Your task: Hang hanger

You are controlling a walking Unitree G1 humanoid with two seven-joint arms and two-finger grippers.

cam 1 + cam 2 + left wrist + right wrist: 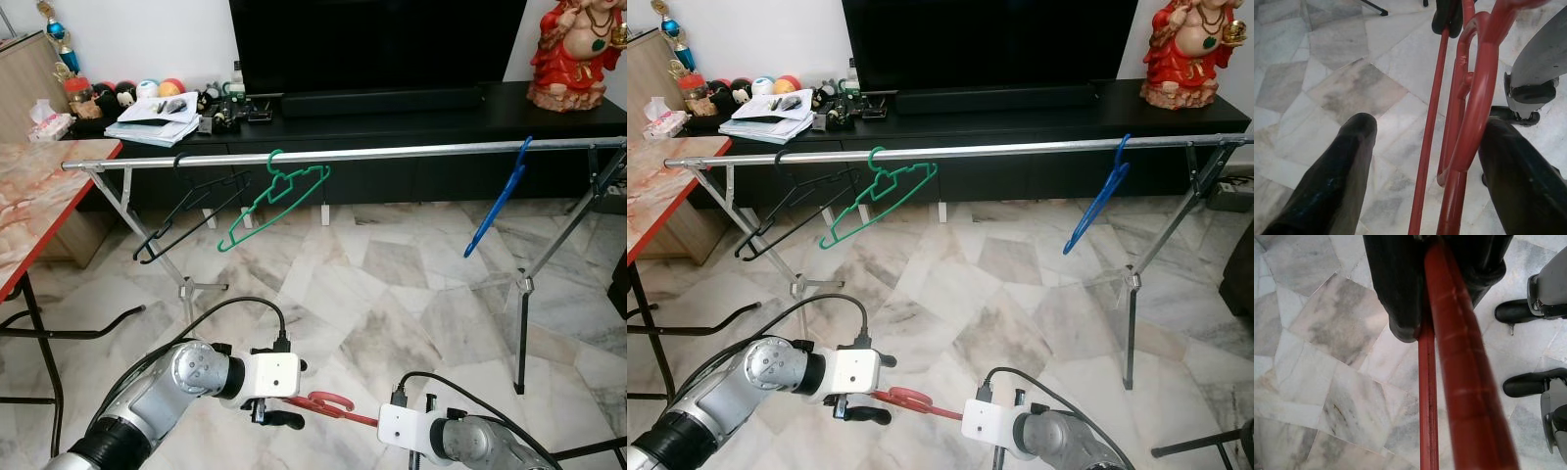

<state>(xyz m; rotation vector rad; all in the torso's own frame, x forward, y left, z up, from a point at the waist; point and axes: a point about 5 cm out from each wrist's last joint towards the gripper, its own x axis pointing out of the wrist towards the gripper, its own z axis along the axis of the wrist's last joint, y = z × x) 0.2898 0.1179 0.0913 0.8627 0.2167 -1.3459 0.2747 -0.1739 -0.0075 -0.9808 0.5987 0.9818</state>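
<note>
marble floor below the rail (392, 153): right gripper (1442, 289) pinches the red hanger (333, 404), its hook between the left gripper's (1425, 147) spread fingers (rail well above).

The rail (392, 153) has a long bare stretch between the green hanger (277, 195) and the blue hanger (496, 204). A black hanger (186, 215) crowds the left end, beside the tabletop (44, 186). Marble floor (392, 284) below lies open.

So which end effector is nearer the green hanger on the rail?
Left. The left end effector sits low, almost under the green hanger; the right end effector, shut on the red hanger, is further right.
</note>
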